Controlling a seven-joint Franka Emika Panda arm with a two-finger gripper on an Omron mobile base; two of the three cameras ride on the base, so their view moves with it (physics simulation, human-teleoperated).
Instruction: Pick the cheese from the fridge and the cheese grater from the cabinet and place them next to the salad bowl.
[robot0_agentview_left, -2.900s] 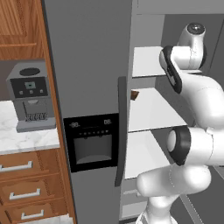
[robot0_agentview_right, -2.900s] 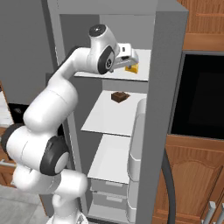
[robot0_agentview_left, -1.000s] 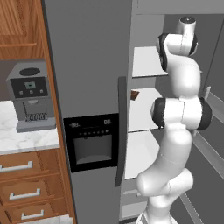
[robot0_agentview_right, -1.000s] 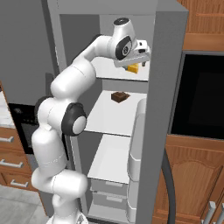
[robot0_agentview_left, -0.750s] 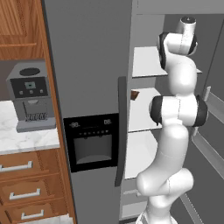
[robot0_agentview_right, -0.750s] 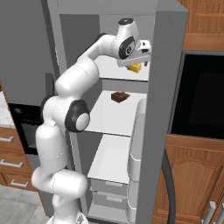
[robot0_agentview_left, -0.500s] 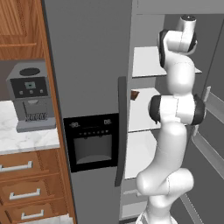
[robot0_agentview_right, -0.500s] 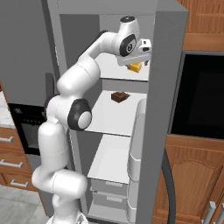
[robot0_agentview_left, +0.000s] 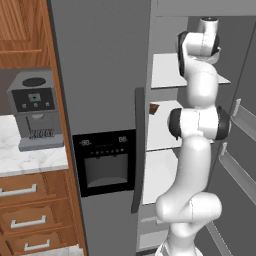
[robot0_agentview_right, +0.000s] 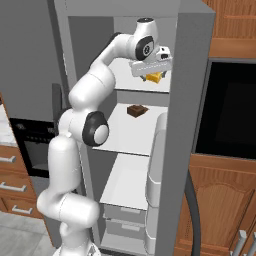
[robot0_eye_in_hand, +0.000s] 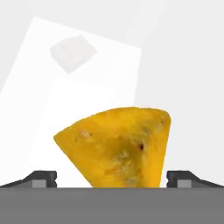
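Open fridge (robot0_agentview_right: 192, 100), white arm reaching onto top shelf (robot0_agentview_right: 132, 82). End effector (robot0_agentview_right: 152, 67) spread wide, released, 1 fingertip (robot0_eye_in_hand: 43, 178) either side of cheese (robot0_eye_in_hand: 118, 146), gap left on both sides. Cheese (robot0_agentview_right: 155, 76) resting near shelf's front edge, partly hidden behind end effector. Small brown block (robot0_agentview_right: 137, 110) alone on shelf below, open room around it. Contact between fingertips and cheese hard to make out.
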